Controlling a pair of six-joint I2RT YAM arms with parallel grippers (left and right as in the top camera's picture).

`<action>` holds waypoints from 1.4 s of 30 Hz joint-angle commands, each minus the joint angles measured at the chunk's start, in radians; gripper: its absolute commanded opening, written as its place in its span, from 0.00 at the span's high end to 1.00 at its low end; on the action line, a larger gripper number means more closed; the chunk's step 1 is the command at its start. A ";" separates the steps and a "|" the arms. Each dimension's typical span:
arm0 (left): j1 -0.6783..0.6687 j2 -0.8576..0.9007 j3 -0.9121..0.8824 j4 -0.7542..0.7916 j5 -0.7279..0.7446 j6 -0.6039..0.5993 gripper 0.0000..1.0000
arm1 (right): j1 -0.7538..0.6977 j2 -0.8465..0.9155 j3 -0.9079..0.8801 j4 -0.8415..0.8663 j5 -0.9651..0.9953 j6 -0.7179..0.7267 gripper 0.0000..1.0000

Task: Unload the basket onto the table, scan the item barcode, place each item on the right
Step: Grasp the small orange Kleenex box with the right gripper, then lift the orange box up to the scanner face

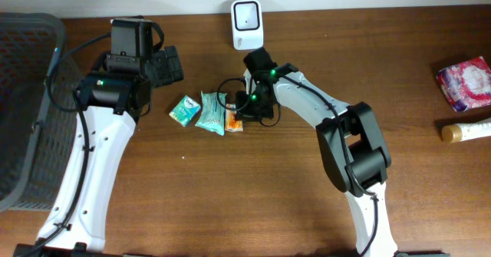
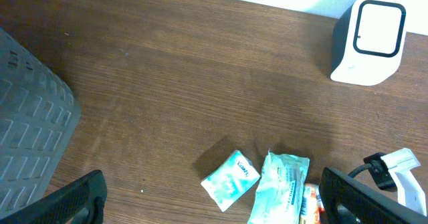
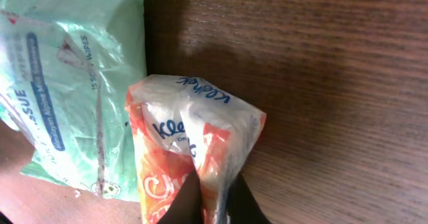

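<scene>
Your right pincer is pressed together on the orange tissue packet, pinching a fold of its wrapper at the bottom of the right wrist view. The packet sits on the table just below the middle of the overhead frame, and you can't tell whether it is lifted clear of the wood. In the wrist view its long axis runs from the bottom edge up toward the centre, leaning a little right. The crumpled white end points up-frame, and the blue brand lettering faces the camera. In the overhead view it lies roughly up-and-down the frame, its left side against the wipes pack.

You have three packets in that cluster, in a row. From left to right they are one small teal packet, the one pale green wipes pack, and the one orange packet.

One white scanner stands at the top centre, up-frame of the cluster and apart from it.

Your left pincer hangs at upper left with its fingers spread wide, holding nothing.

One dark basket fills the left edge. At the far right lie one red-and-pink packet and, below it, one tube.
</scene>
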 commanded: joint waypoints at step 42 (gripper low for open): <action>0.003 -0.006 0.000 0.001 -0.011 0.012 0.01 | -0.353 -0.140 -0.026 0.071 -1.104 -0.675 0.96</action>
